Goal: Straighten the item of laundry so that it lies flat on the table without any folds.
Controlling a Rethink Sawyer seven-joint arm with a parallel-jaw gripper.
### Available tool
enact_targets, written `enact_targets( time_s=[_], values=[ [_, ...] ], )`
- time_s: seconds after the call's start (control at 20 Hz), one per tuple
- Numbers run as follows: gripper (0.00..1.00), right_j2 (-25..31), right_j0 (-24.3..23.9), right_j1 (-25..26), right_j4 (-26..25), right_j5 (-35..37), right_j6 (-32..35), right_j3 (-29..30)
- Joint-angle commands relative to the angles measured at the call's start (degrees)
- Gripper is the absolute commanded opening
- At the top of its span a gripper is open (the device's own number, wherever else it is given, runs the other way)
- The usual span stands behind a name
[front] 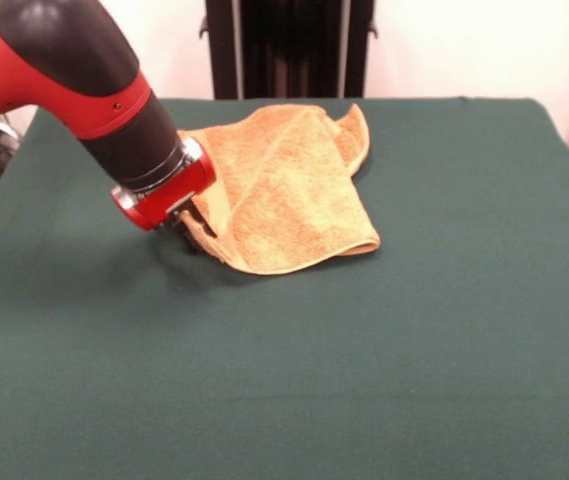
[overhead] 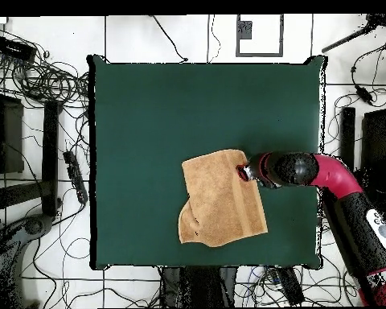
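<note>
The golden-orange towel point(front: 284, 185) lies on the dark green table point(front: 414, 330) toward its far side, folded over itself, with a loose flap at its far right corner. In the overhead view the towel point(overhead: 222, 197) sits right of the table's point(overhead: 148, 121) centre, near the robot's side. My gripper point(front: 188, 232) is low over the table at the towel's left edge, where a flat woven band rises against it. The red wrist ring hides most of the gripper. In the overhead view the gripper point(overhead: 244, 171) meets the towel's upper right corner.
The red and black arm point(front: 74, 70) comes in from the upper left and reaches across the table's left part. The black pedestal point(front: 289, 45) stands behind the table's far edge. Cables point(overhead: 43, 80) and equipment lie on the floor around the table.
</note>
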Motion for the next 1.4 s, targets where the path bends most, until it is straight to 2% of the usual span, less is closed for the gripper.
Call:
enact_targets(
  time_s=[0.05, 0.7, 1.05, 1.1, 1.25, 1.3, 1.4],
  values=[
    [0.00, 2.52, -0.97, 2.16, -0.22, 3.70, -22.78, -12.40],
    [0.00, 4.27, -2.11, -3.59, 0.25, 5.79, -25.73, -14.00],
    [0.00, 4.25, -2.07, -4.88, -0.96, 1.37, -24.81, -13.52],
    [1.00, 4.21, -2.07, -4.86, -1.07, -0.12, -23.62, -13.23],
    [1.00, 3.54, -1.99, -4.05, -0.19, -2.83, -17.84, -12.51],
    [1.00, 3.91, -2.23, -3.68, -0.57, -4.24, -18.43, -11.39],
    [1.00, 3.37, -1.80, -3.81, 0.10, -5.40, -15.01, -10.00]
  ],
)
